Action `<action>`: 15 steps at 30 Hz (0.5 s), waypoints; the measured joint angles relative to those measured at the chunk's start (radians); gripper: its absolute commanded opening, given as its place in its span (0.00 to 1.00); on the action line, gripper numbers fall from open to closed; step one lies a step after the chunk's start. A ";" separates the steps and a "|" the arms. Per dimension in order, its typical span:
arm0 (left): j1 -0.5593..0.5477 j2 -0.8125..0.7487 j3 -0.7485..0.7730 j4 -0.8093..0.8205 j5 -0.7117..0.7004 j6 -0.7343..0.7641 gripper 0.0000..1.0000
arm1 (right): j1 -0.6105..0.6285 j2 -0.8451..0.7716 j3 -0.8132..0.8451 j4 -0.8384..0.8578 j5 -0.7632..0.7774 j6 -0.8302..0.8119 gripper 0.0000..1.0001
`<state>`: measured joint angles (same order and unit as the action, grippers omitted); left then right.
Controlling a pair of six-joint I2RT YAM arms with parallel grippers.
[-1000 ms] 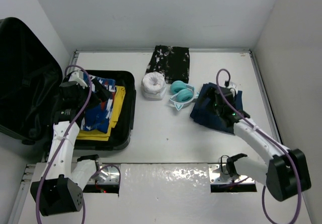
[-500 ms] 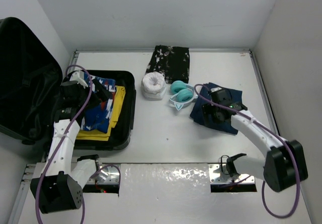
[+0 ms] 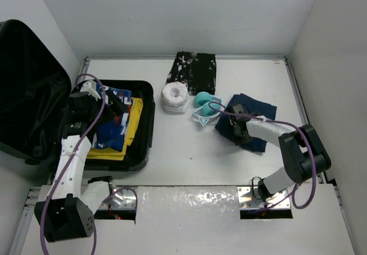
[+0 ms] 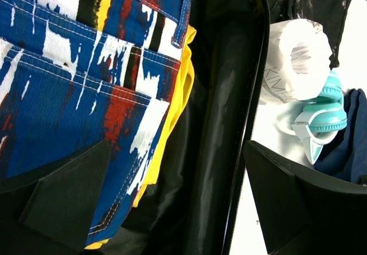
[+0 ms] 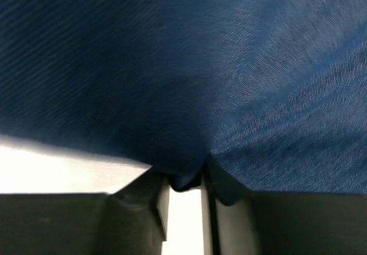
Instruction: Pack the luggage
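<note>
The luggage lies open at the left, its lid up against the wall and its black lining showing. Inside it lie a blue, red and white patterned garment and a yellow one. My left gripper hovers open over them, holding nothing. On the table at the right is a navy garment. My right gripper is down on its near-left edge, with the jaws pinched on a fold of the cloth.
Teal headphones lie just left of the navy garment. A white roll sits beside them, and a black patterned garment lies behind. Walls close in the table at the back and right.
My right arm has folded in and dropped onto the navy garment's near-left edge, and its jaws have closed on the cloth. The left arm has not moved.
</note>
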<state>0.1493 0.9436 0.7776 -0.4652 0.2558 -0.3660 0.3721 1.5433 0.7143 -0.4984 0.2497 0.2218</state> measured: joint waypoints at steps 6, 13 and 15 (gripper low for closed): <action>-0.003 0.002 0.000 0.000 0.000 0.000 1.00 | 0.150 -0.132 -0.174 0.377 -0.087 0.298 0.21; -0.036 0.010 0.000 0.000 -0.002 0.000 1.00 | 0.425 -0.169 -0.289 0.734 -0.130 0.737 0.87; -0.044 0.010 0.000 0.000 -0.004 0.000 1.00 | 0.462 -0.183 -0.259 0.711 -0.129 0.770 0.99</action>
<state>0.1055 0.9539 0.7776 -0.4652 0.2520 -0.3660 0.8341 1.3602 0.4557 0.2123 0.1204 0.9916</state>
